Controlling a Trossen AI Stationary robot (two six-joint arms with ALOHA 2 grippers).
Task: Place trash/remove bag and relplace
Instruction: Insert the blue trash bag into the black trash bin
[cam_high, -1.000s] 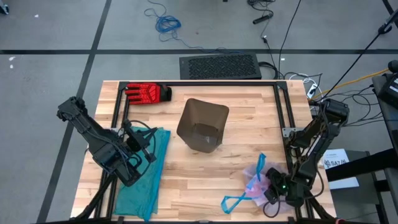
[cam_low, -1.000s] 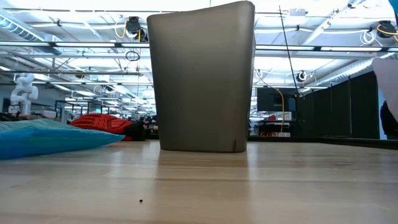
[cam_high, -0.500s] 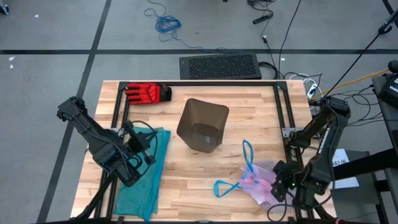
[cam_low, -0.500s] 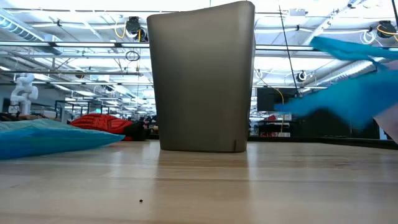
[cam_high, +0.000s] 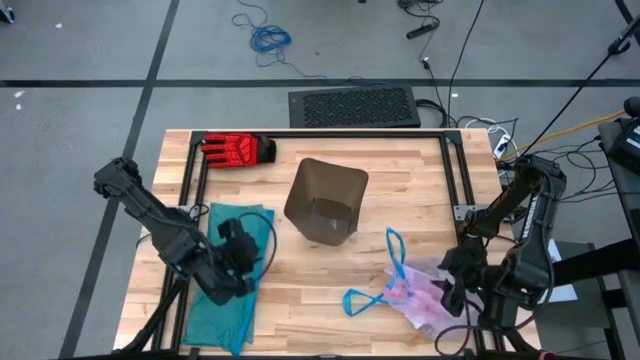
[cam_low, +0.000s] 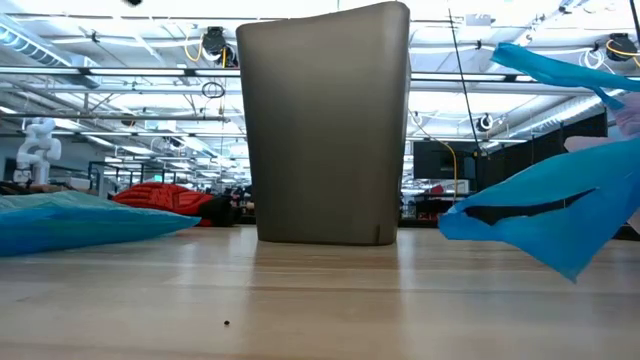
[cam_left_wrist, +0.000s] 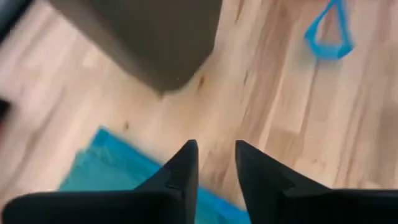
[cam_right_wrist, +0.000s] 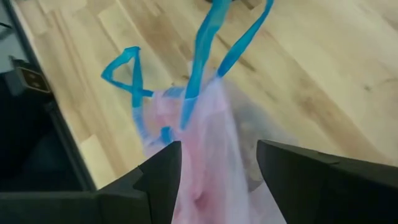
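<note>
Already out of bin (cam_high: 325, 200): bag (cam_high: 420, 290), lying by bench (cam_high: 400, 180) right edge.
Right claw (cam_right_wrist: 214, 171): spread, over bag.
Left claw (cam_left_wrist: 214, 158): spread, over teal bag (cam_high: 235, 280).
Left: relining bin.

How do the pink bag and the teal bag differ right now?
The pink bag is pale, translucent and bunched, with blue drawstring loops; the teal bag is opaque and lies flat. The pink one sits on the table's right, the teal one on its left. Both are thin plastic.

One bin (cam_high: 326, 203), two bags (cam_high: 425, 292), one glove (cam_high: 238, 150)
</note>
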